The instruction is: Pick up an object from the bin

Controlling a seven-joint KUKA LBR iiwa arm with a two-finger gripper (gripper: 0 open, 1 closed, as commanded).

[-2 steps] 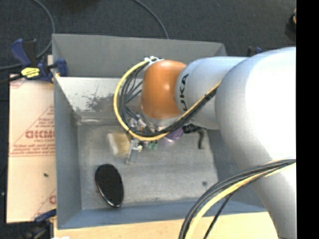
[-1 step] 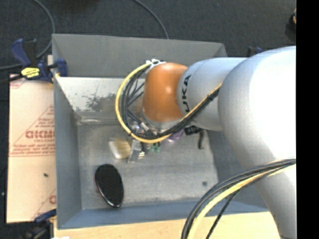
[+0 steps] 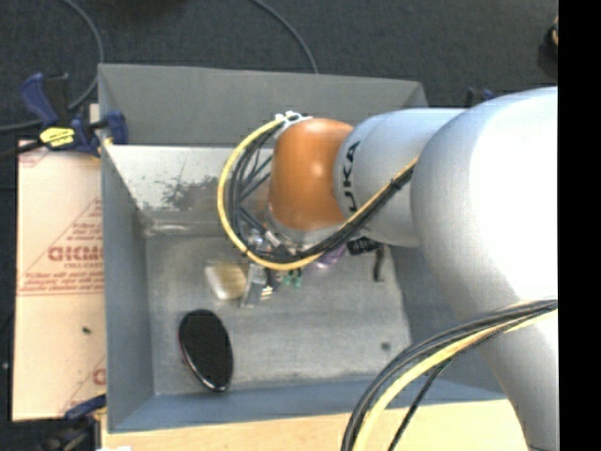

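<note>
Pale beige lump lies mid-floor of the bin, just beside the gripper. I cannot tell whether the pincer is released or clenched. Recommendation: I centre over the lump before descending and stay clear of the black oval disc near the front-left corner.

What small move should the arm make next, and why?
Probably shift the gripper slightly to the view's left, over the pale beige thing: it lies just beside the gripper, while the black oval thing lies farther off, lower left.
</note>
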